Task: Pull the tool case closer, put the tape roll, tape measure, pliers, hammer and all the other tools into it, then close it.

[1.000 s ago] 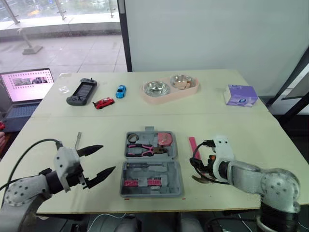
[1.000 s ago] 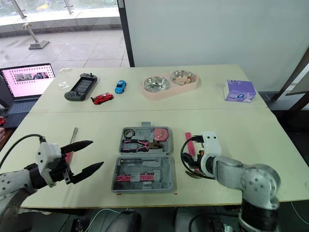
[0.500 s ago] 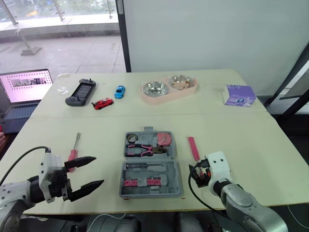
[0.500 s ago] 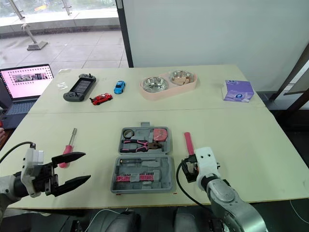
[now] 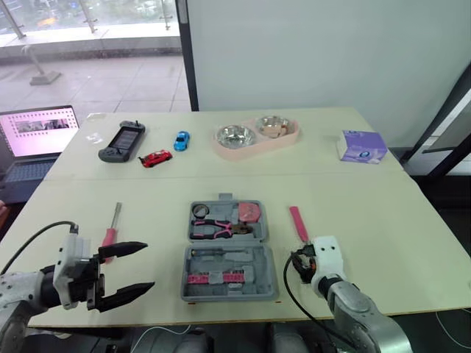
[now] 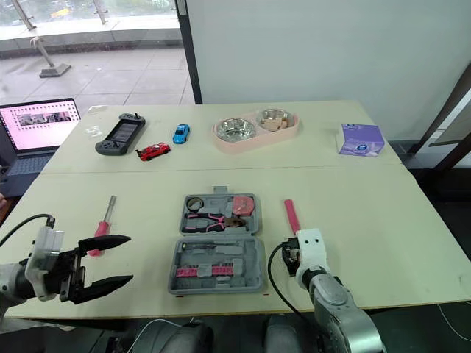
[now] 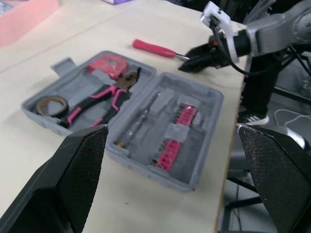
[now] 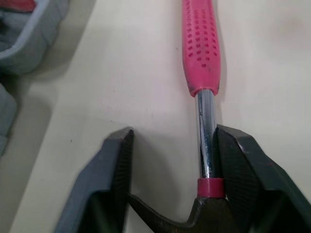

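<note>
Left end effector hung over the near left edge of the worktop, both black fingers spread wide, nothing between them. Right end effector sat low at the near right, fingers parted and straddling the head end of the hammer. The chrome shaft lay against one finger and the black head sat in the gap; no clamp seen, so read as open.

The hammer lay flat on the worktop just right of the tool case, with its pink dotted grip pointing away from the robot.

The tool case was grey plastic, lying open and flat at centre front. Its near half held a row of pink bits and a slim driver. Its far half held a dark tape roll at the left, pliers with pink-and-black handles across the middle, and a pink-red tape measure at the right.

A screwdriver with a pink handle lay on the worktop well left of the case, near the left end effector's fingers.

Far side, left to right: a laptop off the worktop's edge, a handheld game console, a red toy car, a blue toy car, a pink double pet bowl and a purple tissue box.
</note>
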